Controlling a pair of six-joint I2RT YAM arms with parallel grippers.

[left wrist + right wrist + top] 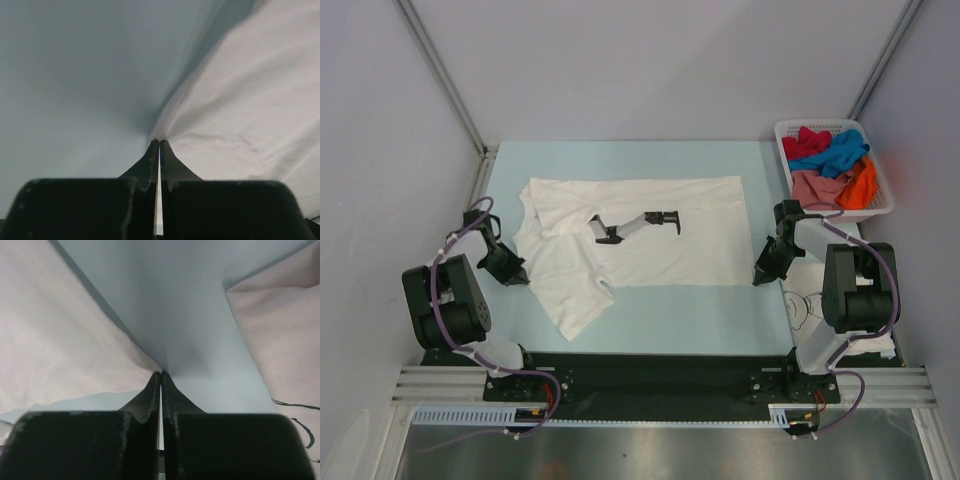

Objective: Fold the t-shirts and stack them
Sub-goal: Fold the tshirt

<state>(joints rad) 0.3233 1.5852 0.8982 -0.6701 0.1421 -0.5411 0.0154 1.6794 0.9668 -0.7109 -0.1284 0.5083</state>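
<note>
Peeking from under right arm [860,290]: printed t-shirt [808,300].

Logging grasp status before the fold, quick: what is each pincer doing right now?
Left pincer: closed, pinching the edge of the plain white cloth t-shirt.
Right pincer: closed, pinching the same shirt's opposite edge.

The plain white t-shirt [700,250] is soft, matt cloth, faintly creased, lying on a smooth, matt pale-blue table [720,310]. At the far right corner, the basket [865,211] is white plastic lattice holding crumpled cloth coloured shirts [840,155]. The left gripper [159,142] and right gripper [161,373] look like matt black plastic, scuffed along the edges. The rail [440,385] along the near edge is dull silver metal.
</note>
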